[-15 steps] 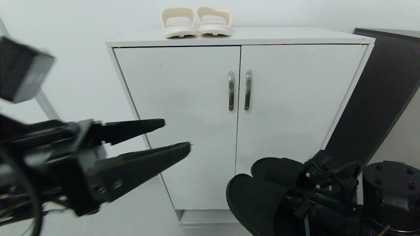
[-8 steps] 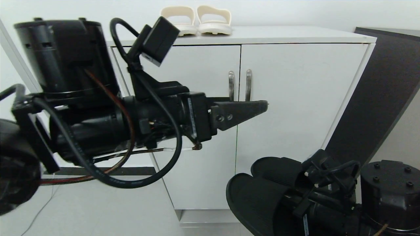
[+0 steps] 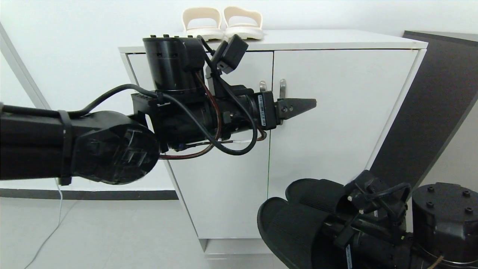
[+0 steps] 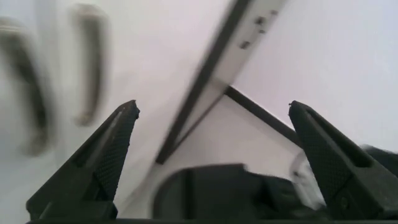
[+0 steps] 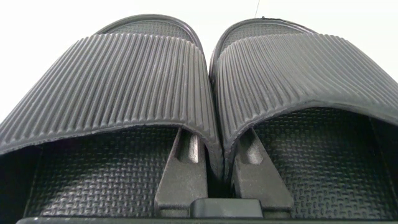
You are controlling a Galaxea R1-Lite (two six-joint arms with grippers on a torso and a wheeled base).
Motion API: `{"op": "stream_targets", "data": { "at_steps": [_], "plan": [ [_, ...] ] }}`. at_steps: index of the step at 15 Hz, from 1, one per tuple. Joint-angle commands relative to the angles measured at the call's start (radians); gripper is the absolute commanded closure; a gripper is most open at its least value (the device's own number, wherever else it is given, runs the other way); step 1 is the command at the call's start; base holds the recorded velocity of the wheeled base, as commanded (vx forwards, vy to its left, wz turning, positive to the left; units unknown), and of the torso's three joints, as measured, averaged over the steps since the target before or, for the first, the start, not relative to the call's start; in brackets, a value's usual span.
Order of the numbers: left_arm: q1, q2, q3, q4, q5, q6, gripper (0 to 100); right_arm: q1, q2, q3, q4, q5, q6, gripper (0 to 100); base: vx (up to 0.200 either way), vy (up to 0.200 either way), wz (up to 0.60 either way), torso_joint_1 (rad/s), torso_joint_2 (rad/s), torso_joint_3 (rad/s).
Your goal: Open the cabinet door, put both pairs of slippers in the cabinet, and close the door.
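The white cabinet (image 3: 336,112) stands in front of me with both doors shut and two metal handles (image 3: 282,87) at the middle seam. A cream pair of slippers (image 3: 222,22) rests on its top. My left gripper (image 3: 297,106) hovers just in front of the handles, reaching across from the left. In the left wrist view the left gripper (image 4: 212,109) is open wide, with the blurred handles (image 4: 90,62) beyond it. The black pair of slippers (image 3: 298,220) hangs low at the right. My right gripper (image 5: 219,146) is shut on their two inner walls, pressing the black pair (image 5: 124,74) together.
A dark panel (image 3: 429,112) leans beside the cabinet on the right. White wall and grey floor with a dark skirting strip (image 3: 112,194) lie to the left. A thin cable (image 3: 48,235) trails over the floor there.
My left arm has moved level from the left across to the cabinet handles, its gripper staying open. The right arm with the black slippers has stayed still.
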Motion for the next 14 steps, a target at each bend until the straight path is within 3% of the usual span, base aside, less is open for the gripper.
{"op": "stream_targets", "data": {
  "at_steps": [1, 6, 11, 12, 14],
  "plan": [
    [0.010, 0.050, -0.034, 0.000, 0.023, 0.000, 0, 0.001, -0.002, -0.004, 0.000, 0.000, 0.000, 100, 0.000, 0.000, 0.00, 0.000, 0.00, 0.000],
    [0.012, 0.136, -0.131, 0.002, 0.107, 0.005, 0, 0.001, -0.005, 0.002, 0.000, 0.000, 0.000, 100, 0.000, 0.000, 0.00, 0.000, 0.00, 0.000],
    [0.021, 0.195, -0.175, -0.001, 0.115, 0.003, 0, 0.001, -0.019, 0.004, 0.000, 0.000, 0.002, 100, 0.000, 0.000, 0.00, 0.000, 0.00, 0.000],
    [0.021, 0.195, -0.175, -0.003, 0.115, 0.003, 100, 0.001, -0.019, 0.004, 0.000, 0.000, 0.002, 100, 0.000, 0.000, 0.00, 0.000, 0.00, 0.000],
    [0.021, 0.182, -0.161, -0.008, 0.116, 0.002, 100, 0.004, -0.022, 0.005, 0.004, -0.001, 0.000, 100, 0.000, 0.000, 0.00, 0.000, 0.00, 0.000]
  ]
}}
